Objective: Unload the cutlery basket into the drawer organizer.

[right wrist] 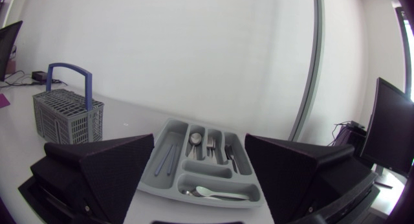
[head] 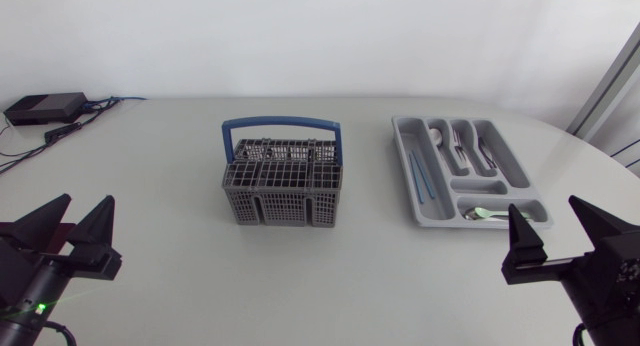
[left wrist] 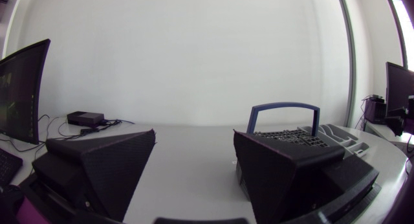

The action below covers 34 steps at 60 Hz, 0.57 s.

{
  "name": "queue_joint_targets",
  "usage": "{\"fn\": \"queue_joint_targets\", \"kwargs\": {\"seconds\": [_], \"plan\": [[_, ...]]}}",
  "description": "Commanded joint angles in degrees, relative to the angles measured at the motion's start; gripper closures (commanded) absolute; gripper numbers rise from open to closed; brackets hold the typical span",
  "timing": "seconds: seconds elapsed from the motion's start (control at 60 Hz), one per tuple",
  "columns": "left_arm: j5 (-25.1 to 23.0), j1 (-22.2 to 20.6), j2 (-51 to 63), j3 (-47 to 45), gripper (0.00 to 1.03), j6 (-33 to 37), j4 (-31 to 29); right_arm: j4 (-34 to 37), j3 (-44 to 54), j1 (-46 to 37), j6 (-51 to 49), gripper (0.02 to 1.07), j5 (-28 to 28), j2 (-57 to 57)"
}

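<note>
The grey cutlery basket (head: pixel 281 181) with a blue handle (head: pixel 281 126) stands mid-table; no cutlery sticks out of it. To its right lies the grey drawer organizer (head: pixel 467 169), holding blue chopsticks (head: pixel 420 176), a spoon (head: pixel 437 138), forks and knives, and a pale green spoon (head: pixel 490 214) in the front slot. My left gripper (head: pixel 75 226) rests open at the near left, well away from the basket (left wrist: pixel 288 133). My right gripper (head: pixel 560 231) stands open at the near right, just in front of the organizer (right wrist: pixel 200 166). The basket (right wrist: pixel 68 114) sits far off beside it. Both hold nothing.
A black box (head: pixel 45 107) with cables lies at the far left corner of the table, also seen ahead of the left gripper as a black box (left wrist: pixel 85 117). The table's curved edge runs close to the organizer's right side.
</note>
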<state>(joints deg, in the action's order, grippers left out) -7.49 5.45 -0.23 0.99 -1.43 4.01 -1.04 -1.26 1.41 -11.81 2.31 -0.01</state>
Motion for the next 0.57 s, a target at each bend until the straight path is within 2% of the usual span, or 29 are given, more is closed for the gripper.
{"fn": "queue_joint_targets", "kwargs": {"seconds": [0.0, 0.233, 0.55], "plan": [[1.7, -1.5, 0.0, -1.0, 0.04, 0.8, -0.8, 0.7, 1.3, -0.6, 4.4, 0.06, -0.7, -0.1], [7.4, -5.4, 0.2, -1.0, 0.04, 1.4, -4.0, 1.0, 1.3, -1.4, 11.7, 0.06, -2.3, 0.0], [7.5, -5.5, 0.2, -1.0, 0.04, 1.4, -4.0, 1.0, 1.3, -1.4, 11.8, 0.06, -2.3, 0.0]]}}
